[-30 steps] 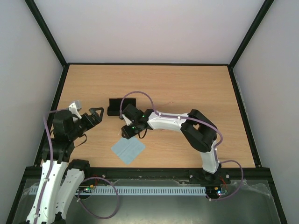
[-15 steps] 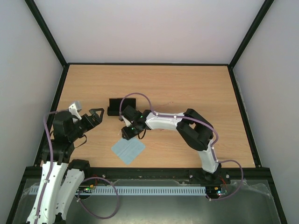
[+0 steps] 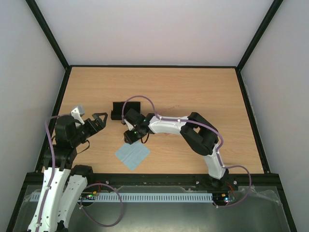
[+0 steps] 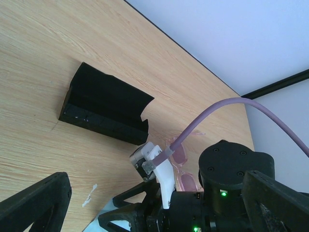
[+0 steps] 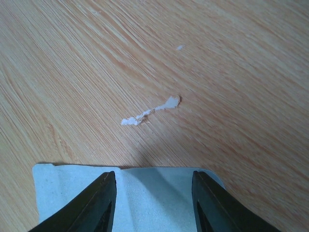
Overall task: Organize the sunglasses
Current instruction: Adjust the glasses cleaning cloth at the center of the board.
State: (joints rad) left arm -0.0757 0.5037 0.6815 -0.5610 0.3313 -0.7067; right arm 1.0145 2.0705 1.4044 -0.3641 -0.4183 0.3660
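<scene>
Little of the job looks done so far. The sunglasses (image 4: 184,166) lie bare on the table (image 3: 203,87), outside the black case (image 4: 104,108), and neither gripper has hold of them. The right gripper (image 5: 153,176) points down with its jaws part-spread and nothing between them. Directly beneath its fingertips is the far edge of the light blue cloth (image 3: 132,155), and a small white scrap (image 5: 149,110) sits on the wood just ahead. I cannot tell whether the tips touch the cloth or hang just above it. The glasses are not under this gripper at all. In the left wrist view they sit behind it, close beside its wrist, with two pinkish lenses showing and the rest hidden by the arm. The left gripper (image 3: 100,121) is spread wide and empty, and it hangs apart from everything. Seen from it, the case lies ahead and a little to the left, the right gripper is ahead and to the right, and the glasses are just beyond that. The case looks open, with a raised wall and a hollow side, though I cannot see into it. My guess is that nearly everything remains: picking up the glasses, perhaps using or tidying the cloth, then putting them in the case.
</scene>
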